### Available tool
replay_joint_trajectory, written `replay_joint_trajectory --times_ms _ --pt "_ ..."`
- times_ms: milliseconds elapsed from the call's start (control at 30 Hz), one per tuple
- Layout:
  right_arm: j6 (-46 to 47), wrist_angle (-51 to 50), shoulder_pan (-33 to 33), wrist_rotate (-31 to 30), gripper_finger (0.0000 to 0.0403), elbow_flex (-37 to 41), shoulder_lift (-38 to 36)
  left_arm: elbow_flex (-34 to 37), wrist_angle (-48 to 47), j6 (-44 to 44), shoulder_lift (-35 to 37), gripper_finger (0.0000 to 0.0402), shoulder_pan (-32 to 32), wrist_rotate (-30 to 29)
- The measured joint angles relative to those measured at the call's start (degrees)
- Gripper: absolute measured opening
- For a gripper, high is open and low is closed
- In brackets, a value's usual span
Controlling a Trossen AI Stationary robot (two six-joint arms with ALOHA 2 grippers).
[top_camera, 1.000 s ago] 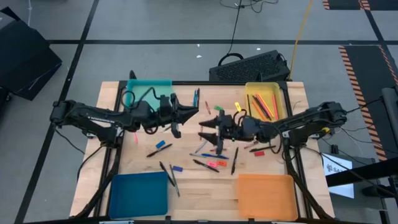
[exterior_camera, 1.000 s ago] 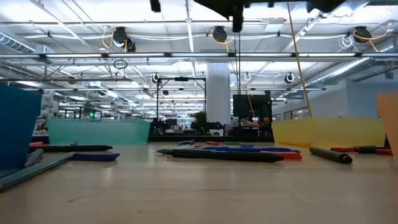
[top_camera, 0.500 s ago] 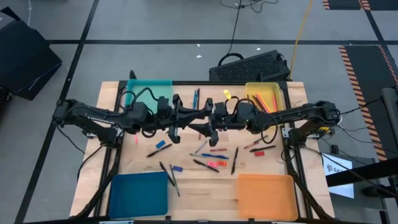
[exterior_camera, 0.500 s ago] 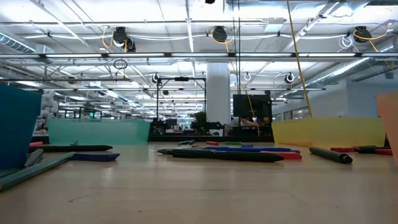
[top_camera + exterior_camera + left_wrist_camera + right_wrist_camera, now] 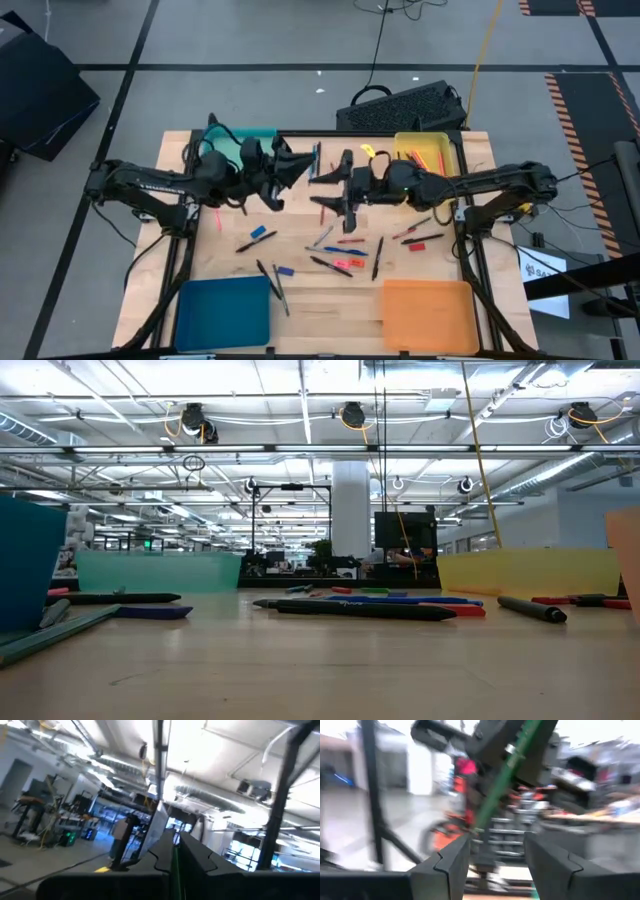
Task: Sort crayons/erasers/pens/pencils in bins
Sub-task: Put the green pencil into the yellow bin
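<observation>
Above mid-table, pencil (image 5: 175, 870): green, pinched in clamped left gripper (image 5: 293, 168), near teal bin (image 5: 240, 133).
Right gripper (image 5: 322, 192): part open, empty, facing it closely.
Yellow bin (image 5: 420, 135): already holding pencils, behind right arm.
Risk: thin stick slipping in a handover; grippers clashing; wrong bin.

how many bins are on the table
4: teal bin back left, partly under the left arm; yellow bin back right; dark blue bin front left; orange bin front right.
</observation>
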State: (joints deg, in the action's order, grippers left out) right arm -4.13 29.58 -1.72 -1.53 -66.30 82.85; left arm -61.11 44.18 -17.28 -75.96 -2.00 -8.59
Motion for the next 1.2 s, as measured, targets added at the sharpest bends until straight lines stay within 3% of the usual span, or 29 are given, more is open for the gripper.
replay_joint_trajectory --times_ms 133,300,500,600,767,867,1000,1200 --pt "-20.3 -5.0 -2.3 -10.0 0.0178 0.0 -3.8 -8.3 -11.6 -4.5 -2.8 0.0021 1.4 -3.2" --pt "-52.5 -4.3 -7.7 -22.3 0.0178 0.0 -4.9 -21.4 -25.5 -19.9 -9.0 0.001 4.8 -5.0" --pt "-87.4 0.0 -10.7 -31.2 0.0178 0.1 -3.4 -31.7 -30.6 -40.5 -17.3 0.0003 7.3 -5.0" --pt "-95.2 3.2 -10.6 -32.7 0.0178 1.2 -3.6 -33.8 -30.8 -48.4 -19.6 0.0003 7.8 -3.9" --pt "-93.3 3.5 -11.4 -37.1 0.0178 4.0 -5.4 -34.2 -31.0 -45.8 -19.9 0.0001 8.5 -2.3" --pt "-85.2 3.1 -13.5 -41.9 0.0178 5.4 -6.0 -34.2 -34.2 -38.8 -18.3 0.0003 8.4 -2.0" --pt "-61.8 -3.6 -16.5 -46.9 0.0178 6.1 -7.5 -34.2 -42.4 -28.7 -14.6 0.0002 7.3 -4.1" --pt "-10.9 -28.1 -15.9 -46.1 0.0178 6.3 -7.5 -34.2 -53.5 -17.3 -8.5 0.0002 2.3 -14.4"
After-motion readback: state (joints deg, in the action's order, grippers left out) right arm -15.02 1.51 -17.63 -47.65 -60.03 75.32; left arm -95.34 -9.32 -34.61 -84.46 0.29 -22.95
